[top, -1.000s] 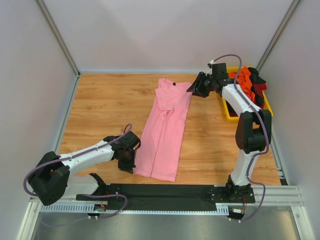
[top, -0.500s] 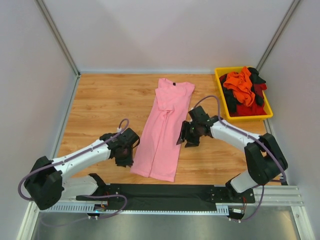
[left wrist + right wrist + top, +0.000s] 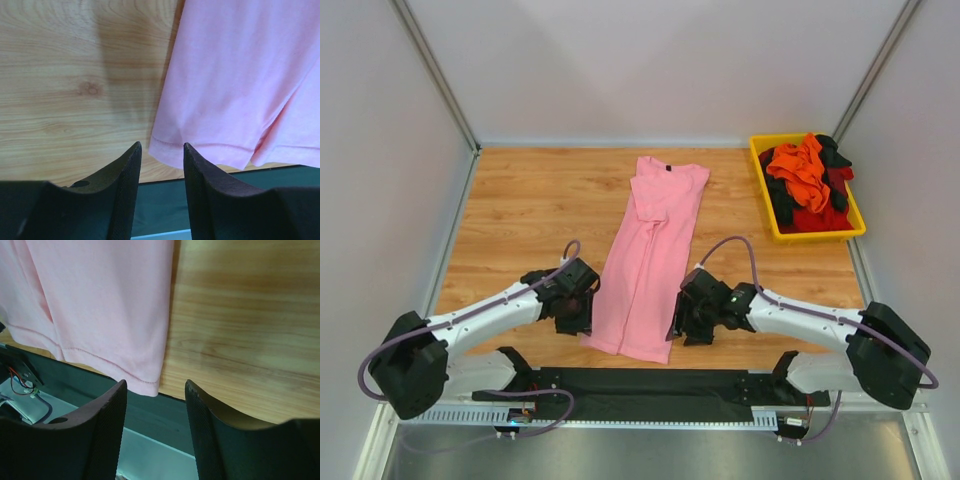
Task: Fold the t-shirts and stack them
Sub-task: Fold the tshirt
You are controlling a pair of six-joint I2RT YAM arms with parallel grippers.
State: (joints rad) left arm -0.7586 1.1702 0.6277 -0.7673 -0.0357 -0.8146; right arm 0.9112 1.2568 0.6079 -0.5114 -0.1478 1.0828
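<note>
Top view: pink tee (image 3: 650,250) lay flat mid-worktop (image 3: 520,200), apparently folded lengthways, long axis running far-to-near, collar at the far end, hem at the near edge. Other tees (image 3: 805,178) sat heaped in the yellow bin (image 3: 861,231) at far right, well apart. Left claw (image 3: 582,312) was just beside the hem's left corner, right claw (image 3: 682,320) just beside its right corner; one arm per corner, neither nearer. Left wrist view: jaws apart w/ nothing between, hem corner just ahead of the tips, cloth running off right. Right wrist view: jaws likewise apart & empty, hem corner just ahead, cloth running off left. Prob. next: pinch both corners, carry hem twd collar.
</note>
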